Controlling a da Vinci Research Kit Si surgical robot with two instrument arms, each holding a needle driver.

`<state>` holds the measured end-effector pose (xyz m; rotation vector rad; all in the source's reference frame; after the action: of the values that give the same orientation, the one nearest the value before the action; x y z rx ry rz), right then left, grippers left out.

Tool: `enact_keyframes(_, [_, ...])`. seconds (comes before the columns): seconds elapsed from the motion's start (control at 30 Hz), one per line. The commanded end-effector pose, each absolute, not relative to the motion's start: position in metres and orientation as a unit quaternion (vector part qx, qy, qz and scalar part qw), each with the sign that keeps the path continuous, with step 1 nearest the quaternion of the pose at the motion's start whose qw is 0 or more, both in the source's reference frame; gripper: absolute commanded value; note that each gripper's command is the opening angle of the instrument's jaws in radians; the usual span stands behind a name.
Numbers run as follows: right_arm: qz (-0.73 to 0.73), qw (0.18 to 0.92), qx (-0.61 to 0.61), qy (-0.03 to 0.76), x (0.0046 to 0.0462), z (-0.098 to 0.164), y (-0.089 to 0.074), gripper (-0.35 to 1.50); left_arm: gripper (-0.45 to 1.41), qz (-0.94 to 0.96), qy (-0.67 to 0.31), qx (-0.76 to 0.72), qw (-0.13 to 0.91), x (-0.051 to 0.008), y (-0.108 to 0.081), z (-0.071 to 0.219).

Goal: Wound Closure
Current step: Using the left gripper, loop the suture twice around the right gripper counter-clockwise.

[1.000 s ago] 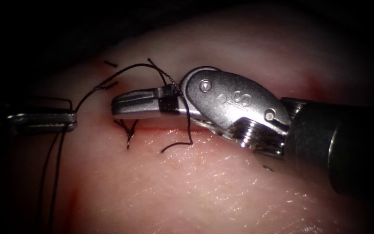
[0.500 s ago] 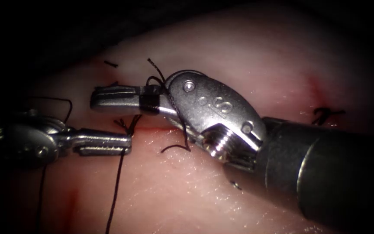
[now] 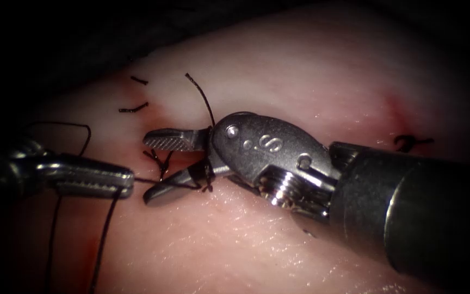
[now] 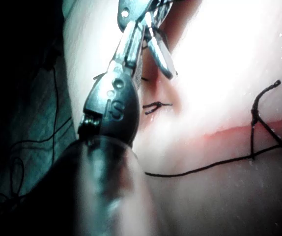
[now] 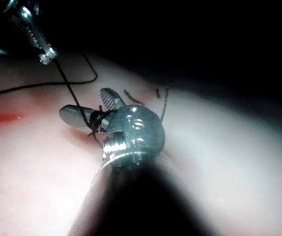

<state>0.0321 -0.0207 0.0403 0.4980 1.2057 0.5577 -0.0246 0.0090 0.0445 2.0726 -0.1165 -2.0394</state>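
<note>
Right gripper (image 3: 156, 166) gapes wide with thread (image 3: 164, 182) running between its jaws; left gripper (image 3: 123, 182), at 9 o'clock, pinches that thread tight.

Darkness rings the lit centre — teal drape (image 4: 30, 128) alongside.

My right end effector (image 3: 156, 166) gapes right over the cut (image 3: 191, 163), blocking it, with thread (image 3: 153, 182) strung taut from its gap toward nine o'clock into my left end effector (image 3: 121, 183). Knot tails (image 3: 159, 159) crowd between them. Bare tissue (image 3: 202, 245) at six o'clock lies open.
</note>
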Motion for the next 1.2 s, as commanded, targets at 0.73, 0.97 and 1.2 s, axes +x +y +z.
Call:
enact_keyframes(0.73, [0.131, 0.617, 0.302, 0.715, 0.0324, 0.044, -0.023, -0.35, -0.45, -0.632, 0.086, 0.753, 0.163, -0.0266, 0.015, 0.059])
enact_keyframes(0.97, [0.214, 0.555, 0.251, 0.764, 0.0321, 0.043, -0.021, -0.13, -0.45, -0.636, 0.090, 0.749, 0.165, -0.0253, 0.013, 0.061])
enact_keyframes(1.2, [0.334, 0.535, 0.182, 0.754, 0.0304, 0.044, -0.021, 0.27, -0.45, -0.655, 0.080, 0.732, 0.168, -0.0245, 0.010, 0.061])
